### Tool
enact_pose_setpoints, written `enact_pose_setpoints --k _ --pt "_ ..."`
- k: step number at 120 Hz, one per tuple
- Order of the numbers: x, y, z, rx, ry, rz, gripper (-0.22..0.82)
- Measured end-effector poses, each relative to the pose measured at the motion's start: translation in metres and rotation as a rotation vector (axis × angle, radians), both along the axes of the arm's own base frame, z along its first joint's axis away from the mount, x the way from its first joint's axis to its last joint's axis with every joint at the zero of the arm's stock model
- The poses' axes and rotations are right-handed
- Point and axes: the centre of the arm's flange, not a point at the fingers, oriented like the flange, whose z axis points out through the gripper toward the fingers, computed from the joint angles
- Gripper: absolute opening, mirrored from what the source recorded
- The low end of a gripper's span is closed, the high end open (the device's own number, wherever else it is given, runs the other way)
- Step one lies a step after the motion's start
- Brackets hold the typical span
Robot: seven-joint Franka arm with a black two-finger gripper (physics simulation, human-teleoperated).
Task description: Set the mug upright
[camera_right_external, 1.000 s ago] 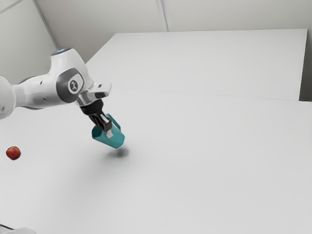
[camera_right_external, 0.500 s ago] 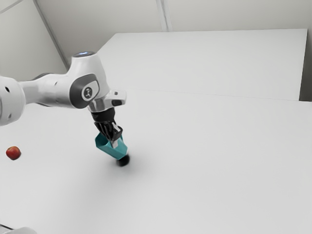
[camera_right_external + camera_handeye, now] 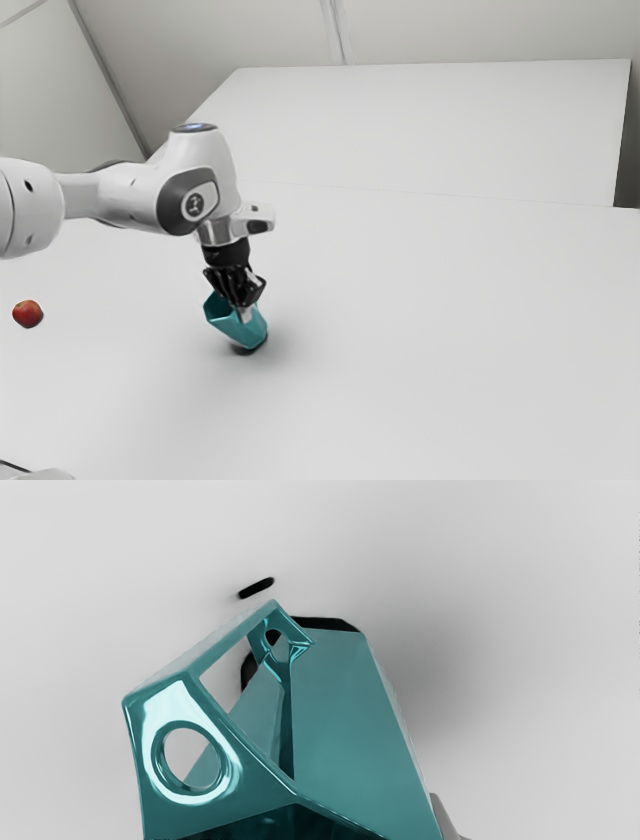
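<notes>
My gripper (image 3: 243, 311) points down over the table and holds the teal mug (image 3: 253, 332), which leans at a slant with its open mouth up toward the exterior view's left. Its base is just over or against the table, with a dark shadow right below; contact cannot be told. In the wrist view, the faceted mug (image 3: 350, 710) has its angular, holed handle facing the camera. One finger of the gripper (image 3: 444, 820) shows beside the mug's wall; the other is hidden by the mug.
A red apple (image 3: 28, 314) lies on the white table (image 3: 430, 350) at the exterior view's far left, well apart from the mug. A pale wall (image 3: 480, 30) stands beyond the table's far edge.
My hand has come down and toward the exterior view's right with the mug. The mug is lower, closer to its shadow, and tilted more toward upright.
</notes>
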Motion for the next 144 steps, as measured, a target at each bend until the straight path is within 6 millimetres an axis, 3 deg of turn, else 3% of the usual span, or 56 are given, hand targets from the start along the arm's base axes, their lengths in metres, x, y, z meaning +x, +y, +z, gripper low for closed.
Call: enact_pose_setpoints --k 18,42,56,63,76,98,132,144 --pt "-0.001 -0.001 -0.005 0.007 -0.004 0.025 -0.17" --pt "-0.001 0.008 -0.002 0.019 -0.021 0.074 0.24" --pt "0.002 0.017 0.012 0.045 -0.057 0.105 0.39" --pt "0.004 0.014 0.032 0.071 -0.098 0.109 0.44" --pt "0.015 -0.012 0.087 0.093 -0.189 0.081 0.51" --pt "0.039 -0.008 0.188 0.057 -0.292 0.115 0.56" --pt "0.037 -0.010 0.245 0.039 -0.311 0.111 0.59" --pt "0.044 -0.002 0.264 -0.002 -0.301 0.111 0.60"
